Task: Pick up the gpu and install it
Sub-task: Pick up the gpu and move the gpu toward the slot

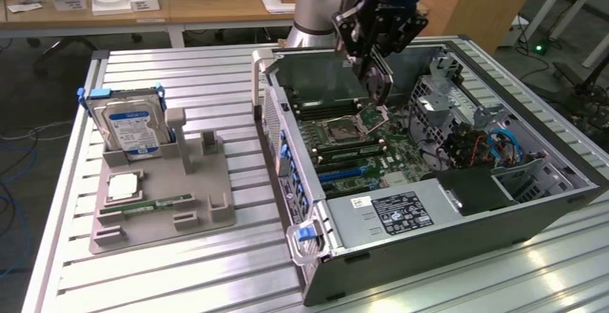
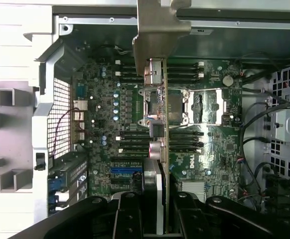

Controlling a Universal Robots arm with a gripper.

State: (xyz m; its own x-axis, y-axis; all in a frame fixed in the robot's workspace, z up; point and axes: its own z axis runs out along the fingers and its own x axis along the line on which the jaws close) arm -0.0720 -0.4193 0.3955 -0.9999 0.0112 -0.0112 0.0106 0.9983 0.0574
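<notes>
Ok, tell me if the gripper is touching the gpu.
Touching. The wrist view shows the gripper with its fingers clamped against both sides of the gpu, no gap.

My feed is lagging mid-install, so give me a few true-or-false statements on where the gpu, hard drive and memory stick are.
1. The end effector grips the gpu over the open computer case. True.
2. The gpu is seated in its slot. False: it hangs clear above the motherboard.
3. The hard drive lies inside the case. False: it stands upright in the grey holder, on the exterior view's left.
4. The memory stick lies flat on the grey holder. True.
</notes>
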